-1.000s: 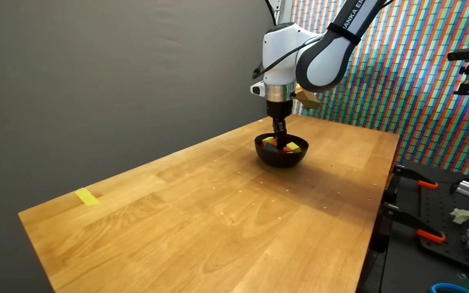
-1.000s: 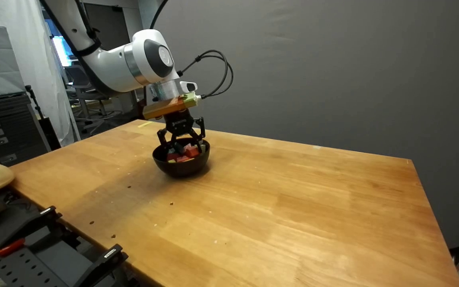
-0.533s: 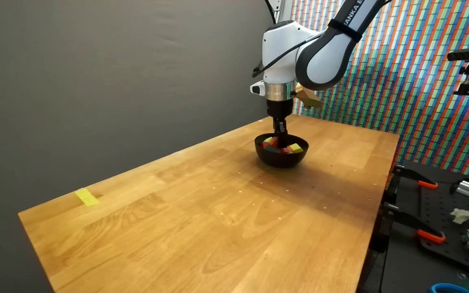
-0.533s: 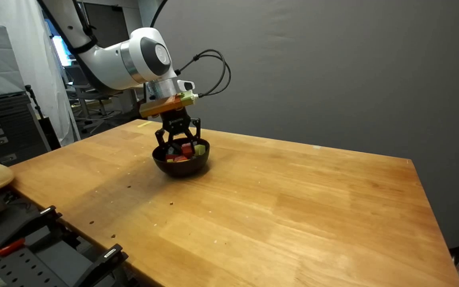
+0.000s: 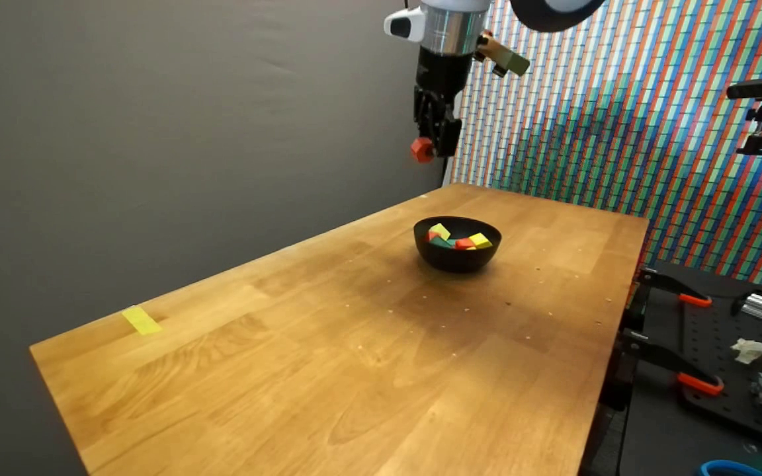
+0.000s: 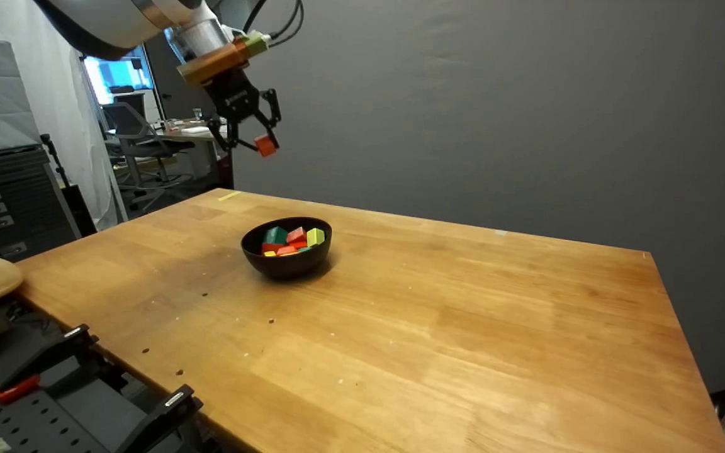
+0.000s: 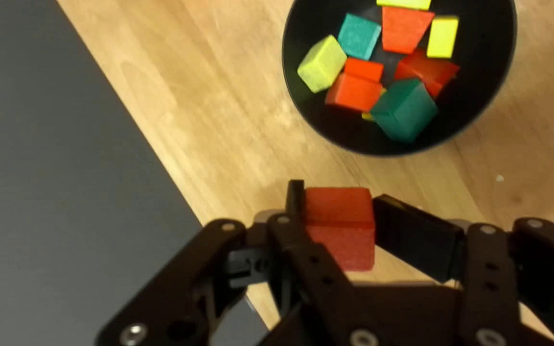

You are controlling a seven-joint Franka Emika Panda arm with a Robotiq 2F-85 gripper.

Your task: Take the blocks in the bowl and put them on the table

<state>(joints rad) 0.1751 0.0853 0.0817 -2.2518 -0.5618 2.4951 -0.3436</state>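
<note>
The gripper (image 7: 338, 223) is clamping a red block (image 6: 265, 146) between its jaws, holding it in the air, higher than and left of the black bowl (image 5: 455, 261) in both exterior views, while red, yellow and green blocks (image 7: 404, 109) are lying in that bowl on the far part of the table (image 5: 328, 370).

arm (image 6: 107, 26): white with dark edging, seen at the upper left in an exterior view, its higher part cut off by the border. wrist (image 5: 454, 32): silver-collared, leaning slightly off vertical in an exterior view. pincer (image 6: 266, 146): black, hanging aslant below the wrist with its tips downward, clamped on a block (image 7: 339, 228). in the wrist view, the fingers (image 7: 416, 238) extend from the lower edge, one touching each side, their linkages (image 7: 183, 269) splayed outward.
</note>
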